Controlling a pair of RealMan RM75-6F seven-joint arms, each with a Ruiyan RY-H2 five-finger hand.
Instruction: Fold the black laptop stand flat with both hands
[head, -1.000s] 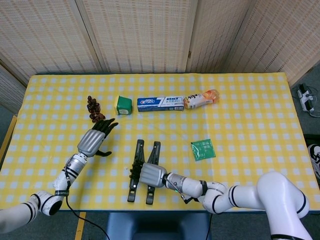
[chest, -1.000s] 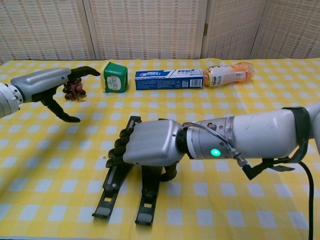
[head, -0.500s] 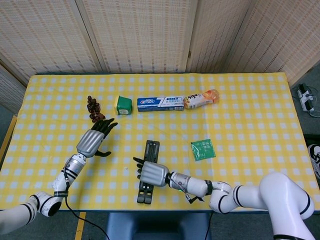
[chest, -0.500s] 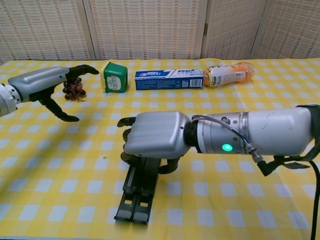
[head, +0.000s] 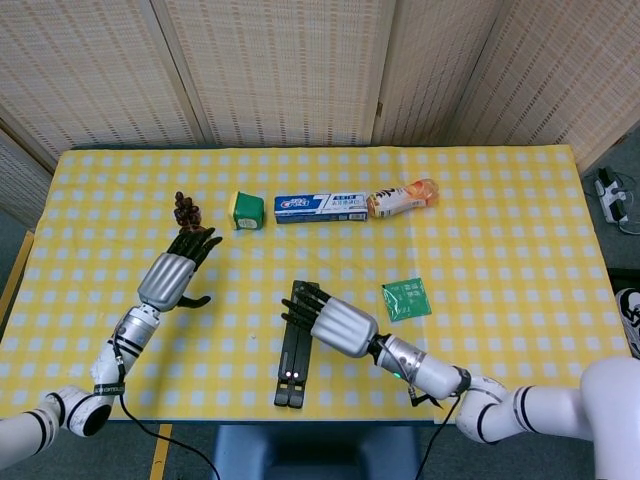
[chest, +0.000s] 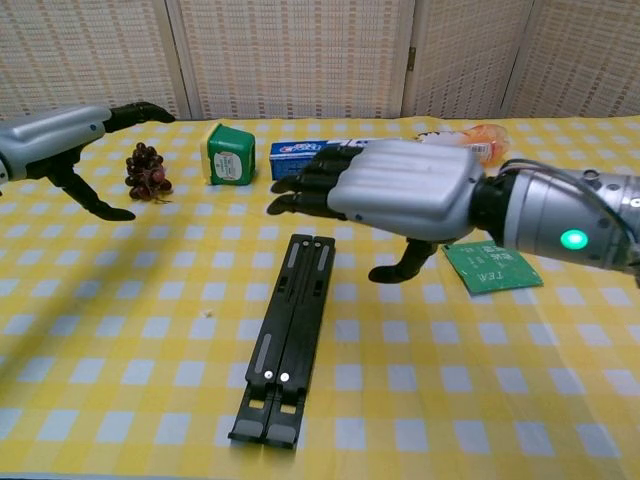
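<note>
A black laptop stand (chest: 283, 348) lies folded flat on the desk (head: 520, 230), its two arms pressed side by side, pointing from the near edge toward the middle of the yellow checked cloth. No hand touches it.

The chest view shows the stand's full length. From the head view, the right hand (head: 338, 322) covers part of the stand's far end. The chest view also makes plain that this hand hangs above the desk, clear of the stand.

The head view shows the whole layout. Along the far side sit a grape bunch (head: 186, 209), a green box (head: 246, 210), a toothpaste box (head: 321, 206) and an orange bottle (head: 402, 198). In the chest view the right hand hides much of the toothpaste box and bottle. A green packet (head: 406, 299) lies just right of the right hand; the chest view shows most of it below the wrist.

The right hand is palm down, holding nothing, its dark fingers (chest: 305, 188) stretched out together toward the left and the thumb hanging below. Its arm reaches in from the near right.

The left hand (head: 171, 277) hovers left of the stand, well apart from it and near the grapes. It holds nothing; its fingers (head: 196, 245) extend toward the grapes with the thumb spread out to the side. In the chest view it appears at the left edge, raised off the desk.
</note>
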